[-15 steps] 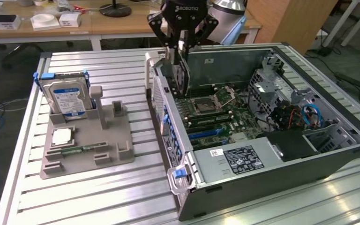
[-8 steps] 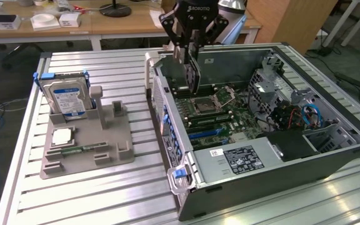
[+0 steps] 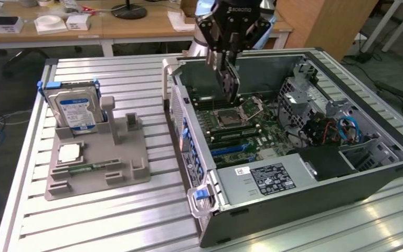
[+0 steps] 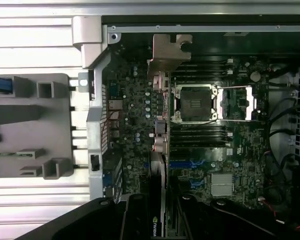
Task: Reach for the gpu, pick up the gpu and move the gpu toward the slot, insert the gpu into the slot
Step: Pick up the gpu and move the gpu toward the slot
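End effector (image 3: 226, 62) (ROBOTIQ lettering) on NVIDIA gpu (image 4: 157, 192) over motherboard (image 4: 132, 125)

Lit brightly from above; glaring white across the ribbed surface (image 3: 390, 218); dim and shadowed deep inside the case (image 3: 314, 197).

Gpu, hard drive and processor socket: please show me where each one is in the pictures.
gpu (image 3: 230, 84), exterior view, on the card's dark face.
hard drive (image 3: 74, 107), exterior view, on its blue label.
processor socket (image 4: 194, 102), wrist view, on its dark square centre.
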Robot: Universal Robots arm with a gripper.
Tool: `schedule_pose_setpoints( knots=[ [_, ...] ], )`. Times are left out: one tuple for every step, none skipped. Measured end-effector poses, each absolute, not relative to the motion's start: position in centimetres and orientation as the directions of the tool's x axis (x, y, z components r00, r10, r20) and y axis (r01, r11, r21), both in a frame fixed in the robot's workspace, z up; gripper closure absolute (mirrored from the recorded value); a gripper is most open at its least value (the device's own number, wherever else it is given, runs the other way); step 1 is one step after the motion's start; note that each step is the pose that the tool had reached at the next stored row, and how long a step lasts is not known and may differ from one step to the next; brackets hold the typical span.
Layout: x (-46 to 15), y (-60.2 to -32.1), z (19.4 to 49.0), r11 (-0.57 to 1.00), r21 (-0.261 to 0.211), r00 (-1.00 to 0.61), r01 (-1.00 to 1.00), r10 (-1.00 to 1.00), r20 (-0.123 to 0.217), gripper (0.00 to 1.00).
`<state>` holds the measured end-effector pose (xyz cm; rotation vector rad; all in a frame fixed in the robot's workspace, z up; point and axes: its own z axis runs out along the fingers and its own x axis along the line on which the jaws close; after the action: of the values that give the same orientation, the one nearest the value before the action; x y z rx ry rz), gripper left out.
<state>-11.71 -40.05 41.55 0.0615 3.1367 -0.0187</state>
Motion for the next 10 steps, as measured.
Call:
schedule_pose_setpoints(
  knots=[
    [-11.32, -40.06, 41.55, 0.999, -0.011, -0.999, 0.039, 0.039, -0.005, 0.74],
    [-11.02, -40.06, 41.54, 0.999, -0.011, -0.999, 0.037, 0.037, -0.004, 0.74],
    [-10.84, -40.05, 41.52, 0.999, -0.011, -0.999, 0.032, 0.032, -0.004, 0.74],
    [-10.77, -40.06, 41.48, 1.000, -0.010, -1.000, 0.024, 0.024, -0.004, 0.74],
    [-10.72, -40.06, 41.45, 1.000, -0.010, -1.000, 0.014, 0.014, -0.005, 0.74],
    [-10.69, -40.06, 41.44, 1.000, -0.010, -1.000, 0.004, 0.004, -0.004, 0.74],
    [-10.65, -40.06, 41.45, 1.000, -0.011, -1.000, -0.006, -0.006, -0.004, 0.74],
    [-10.61, -40.06, 41.44, 1.000, -0.010, -1.000, -0.016, -0.016, -0.004, 0.74],
    [-10.51, -40.05, 41.43, 1.000, -0.010, -1.000, -0.023, -0.023, -0.004, 0.74],
    [-10.33, -40.05, 41.42, 1.000, -0.010, -1.000, -0.027, -0.027, -0.004, 0.74]
  ],
)
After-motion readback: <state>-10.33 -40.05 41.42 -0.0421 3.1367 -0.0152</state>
